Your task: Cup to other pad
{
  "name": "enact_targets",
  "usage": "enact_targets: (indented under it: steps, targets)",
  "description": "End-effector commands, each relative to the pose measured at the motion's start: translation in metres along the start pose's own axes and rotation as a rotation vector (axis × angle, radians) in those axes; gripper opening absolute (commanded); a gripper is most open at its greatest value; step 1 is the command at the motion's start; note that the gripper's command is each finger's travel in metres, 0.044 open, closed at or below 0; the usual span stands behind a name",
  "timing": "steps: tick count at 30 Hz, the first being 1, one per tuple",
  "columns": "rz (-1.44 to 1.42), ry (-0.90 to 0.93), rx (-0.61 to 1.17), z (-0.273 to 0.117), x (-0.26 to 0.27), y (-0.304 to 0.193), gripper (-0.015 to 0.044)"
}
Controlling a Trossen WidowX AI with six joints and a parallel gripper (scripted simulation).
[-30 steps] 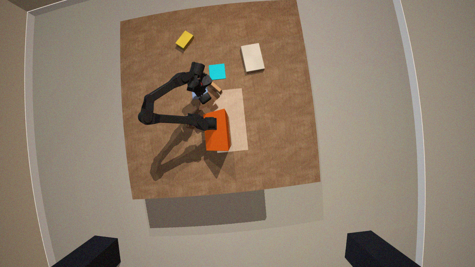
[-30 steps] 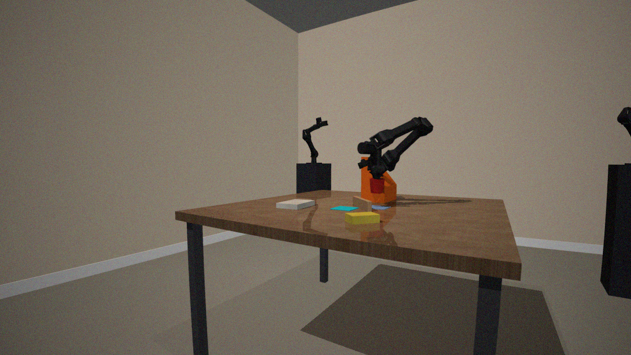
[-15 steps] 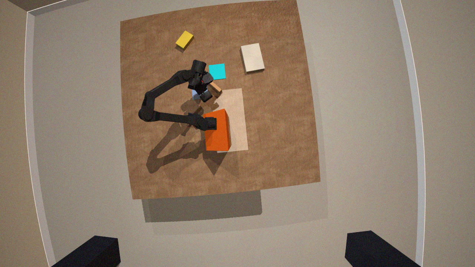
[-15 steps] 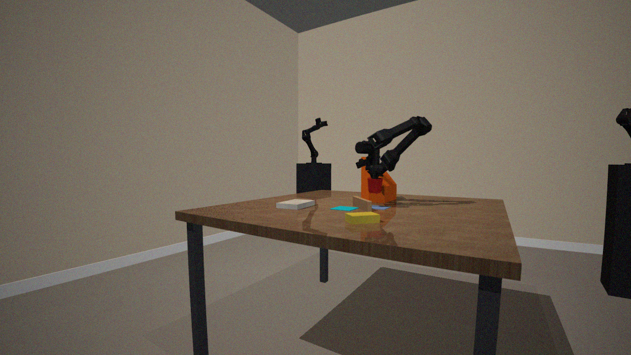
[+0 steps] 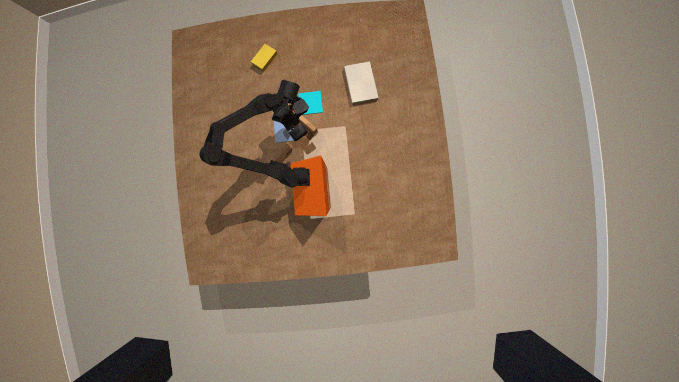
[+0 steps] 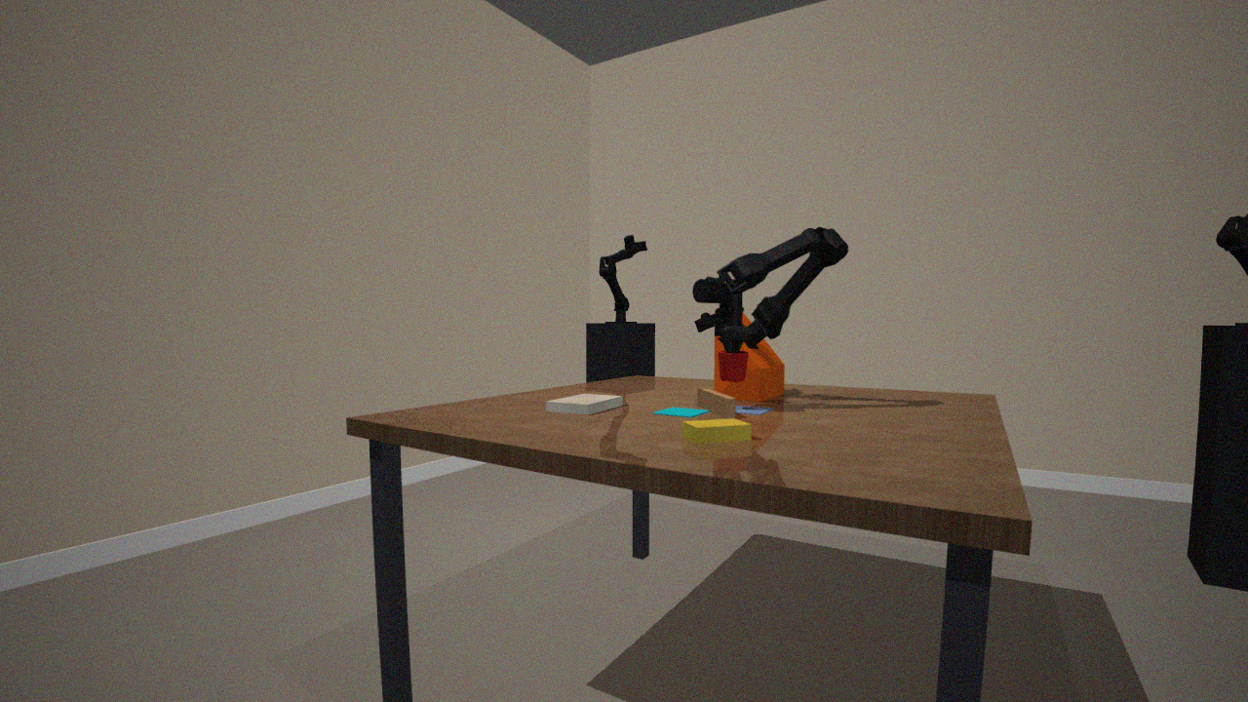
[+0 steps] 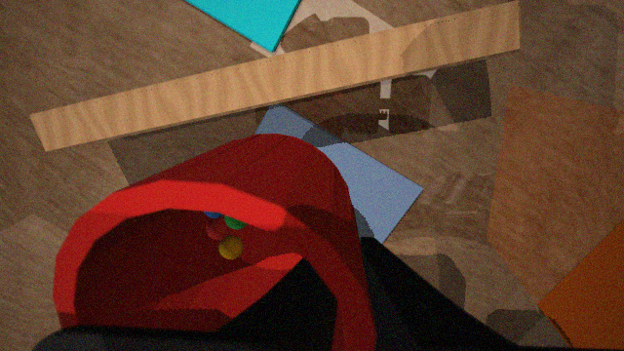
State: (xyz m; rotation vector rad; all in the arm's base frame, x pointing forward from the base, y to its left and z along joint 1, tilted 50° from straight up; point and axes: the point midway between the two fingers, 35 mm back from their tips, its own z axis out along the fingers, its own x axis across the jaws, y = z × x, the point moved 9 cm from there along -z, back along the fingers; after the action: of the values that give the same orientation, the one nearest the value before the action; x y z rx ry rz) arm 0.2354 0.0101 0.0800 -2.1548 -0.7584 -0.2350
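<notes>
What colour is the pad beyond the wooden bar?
Cyan, clearest in the wrist view, past the bar.

No text, label, brand, number or sign can be read in any of the three views.
</notes>
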Motion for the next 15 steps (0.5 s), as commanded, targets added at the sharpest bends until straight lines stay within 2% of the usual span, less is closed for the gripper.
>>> enact_targets:
  steps: [1, 15]
  targets:
    - [0.001, -0.006, 0.001, 0.001, 0.001, 0.008, 0.0000]
    - [-0.001, -0.005, -0.001, -0.001, 0.008, 0.031, 0.0000]
